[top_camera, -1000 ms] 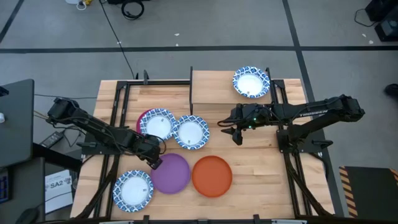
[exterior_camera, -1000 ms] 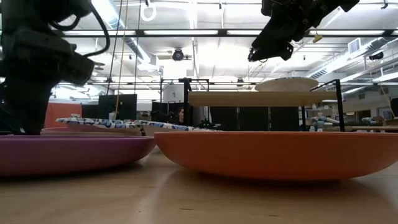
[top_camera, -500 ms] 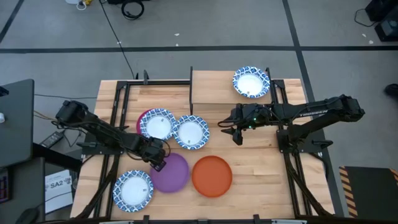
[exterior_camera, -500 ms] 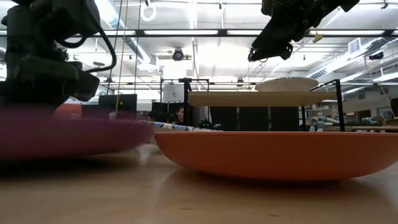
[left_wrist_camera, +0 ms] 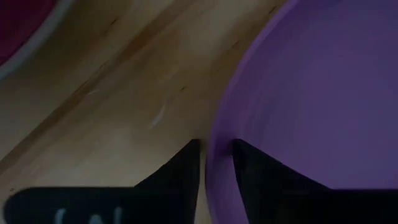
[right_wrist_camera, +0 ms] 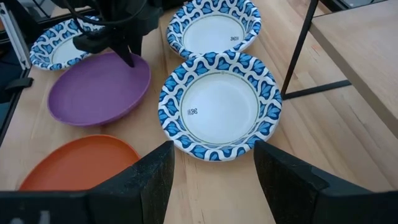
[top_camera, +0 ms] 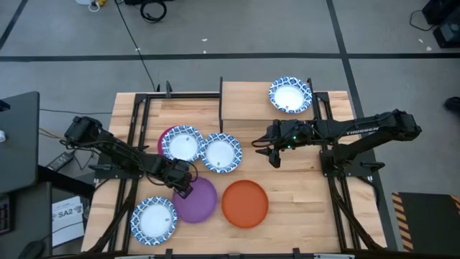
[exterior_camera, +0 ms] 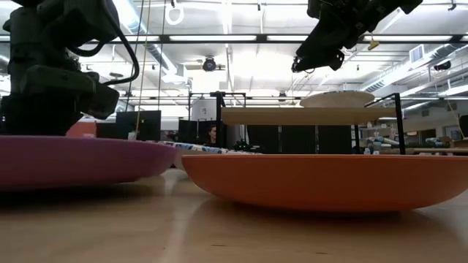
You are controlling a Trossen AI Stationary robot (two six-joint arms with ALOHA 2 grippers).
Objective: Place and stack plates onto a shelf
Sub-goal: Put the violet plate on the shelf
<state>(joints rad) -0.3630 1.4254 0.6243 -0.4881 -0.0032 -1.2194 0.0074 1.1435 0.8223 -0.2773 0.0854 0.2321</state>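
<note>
While left tool (left_wrist_camera: 214, 168) pinches purple plate (top_camera: 195, 200) rim, could slip, bumping orange plate (top_camera: 245, 203) beside; right tool (right_wrist_camera: 211, 162) open.

A lab or workshop is suggested: a grey taped floor (top_camera: 237, 43), exposed ceiling lights (exterior_camera: 241, 38), and what may be monitors (exterior_camera: 139, 124) are seen behind.

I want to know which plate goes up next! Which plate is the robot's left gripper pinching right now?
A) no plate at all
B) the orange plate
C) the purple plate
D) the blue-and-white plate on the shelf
C. The left wrist view shows the left gripper with one finger on each side of the purple plate's rim, while in the high view the orange plate lies untouched beside it.
</note>
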